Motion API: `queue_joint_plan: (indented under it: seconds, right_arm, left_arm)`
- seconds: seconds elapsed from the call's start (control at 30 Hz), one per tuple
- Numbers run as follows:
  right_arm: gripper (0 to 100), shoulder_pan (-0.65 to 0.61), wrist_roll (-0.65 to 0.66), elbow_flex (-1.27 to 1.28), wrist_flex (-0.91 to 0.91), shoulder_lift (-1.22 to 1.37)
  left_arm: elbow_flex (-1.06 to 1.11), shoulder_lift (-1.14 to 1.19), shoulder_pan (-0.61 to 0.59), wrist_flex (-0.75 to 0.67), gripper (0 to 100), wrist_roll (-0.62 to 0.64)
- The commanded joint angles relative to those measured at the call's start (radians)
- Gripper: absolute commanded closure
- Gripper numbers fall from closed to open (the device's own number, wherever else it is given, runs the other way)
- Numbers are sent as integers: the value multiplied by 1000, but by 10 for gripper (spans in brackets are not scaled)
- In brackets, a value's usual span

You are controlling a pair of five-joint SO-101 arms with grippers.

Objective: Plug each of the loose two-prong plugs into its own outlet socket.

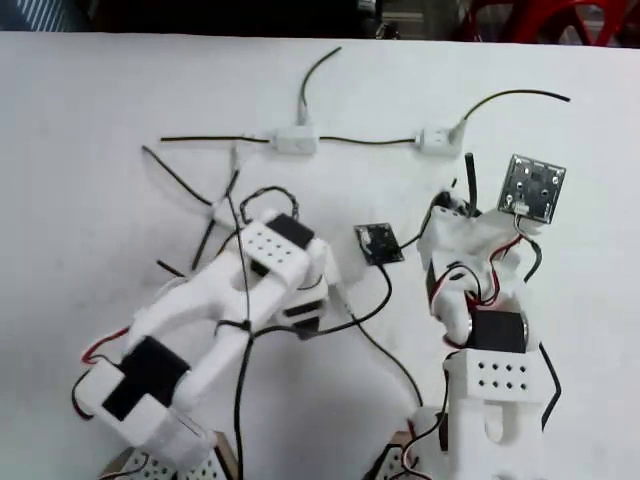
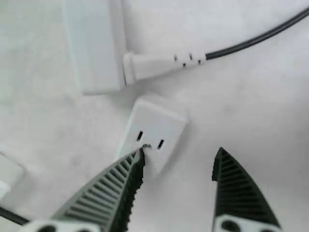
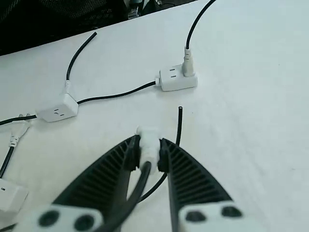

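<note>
My left gripper (image 2: 180, 153) is open just over a white outlet socket (image 2: 154, 128) whose two slots face up; one fingertip (image 2: 137, 162) lies on the socket's edge. Beside it a white plug (image 2: 149, 63) with a black cord sits in another white block (image 2: 96, 48). My right gripper (image 3: 148, 142) is shut on a white two-prong plug (image 3: 147, 150) whose black cord trails back. Beyond it lie an outlet (image 3: 177, 79) with a plug (image 3: 188, 65) in it and a second outlet (image 3: 58, 108). From above, both outlets (image 1: 295, 140) (image 1: 437, 138) lie at the back, ahead of the right gripper (image 1: 455, 205).
A loose white plug (image 3: 17, 130) lies by the second outlet. A square metal plate (image 1: 535, 187) sits right of the right arm, and a small black board (image 1: 378, 243) lies between the arms. Black cords (image 1: 190, 185) cross the table around the left arm.
</note>
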Motion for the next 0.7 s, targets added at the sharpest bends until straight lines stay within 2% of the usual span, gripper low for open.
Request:
queue_joint_plan:
  seconds: [0.0,0.1,0.3,0.4,0.57,0.67]
  right_arm:
    - [981,10,-6,-18,-24,-13]
    - [981,10,-6,-18,-24,-13]
    - [981,8,-5,-18,-22,-13]
    - [981,8,-5,-18,-22,-13]
    - [981,8,-3,-18,-22,-13]
    - [981,8,-3,-18,-21,-13]
  left_arm:
    - [-106,120,-7,-14,755,5]
    - [-166,177,-54,-8,757,9]
    - [-221,199,-131,-14,820,8]
    - [-216,197,-136,-14,845,8]
    - [-221,196,-128,-5,944,8]
    - [-222,194,-128,35,939,18]
